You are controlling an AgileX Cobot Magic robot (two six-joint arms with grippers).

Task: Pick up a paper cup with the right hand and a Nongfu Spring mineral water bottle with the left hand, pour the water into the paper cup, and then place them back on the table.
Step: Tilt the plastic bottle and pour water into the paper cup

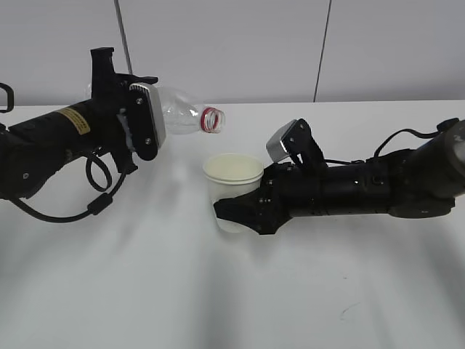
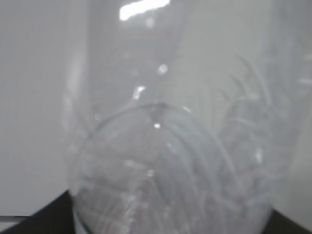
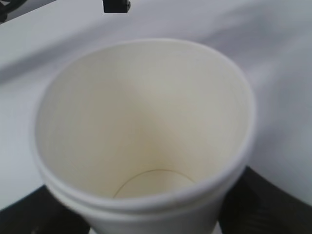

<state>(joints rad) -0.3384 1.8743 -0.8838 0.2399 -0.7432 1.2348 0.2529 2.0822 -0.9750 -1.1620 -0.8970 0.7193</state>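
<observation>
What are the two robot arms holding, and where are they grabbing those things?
The left hand holds the water bottle around its body, tipped sideways. The right hand holds the paper cup by its lower side, upright, jaws shut on it.

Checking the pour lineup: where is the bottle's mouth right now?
In the exterior view, left of centre: the bottle lies tipped sideways in the left gripper, its mouth just above and left of the cup.
</observation>
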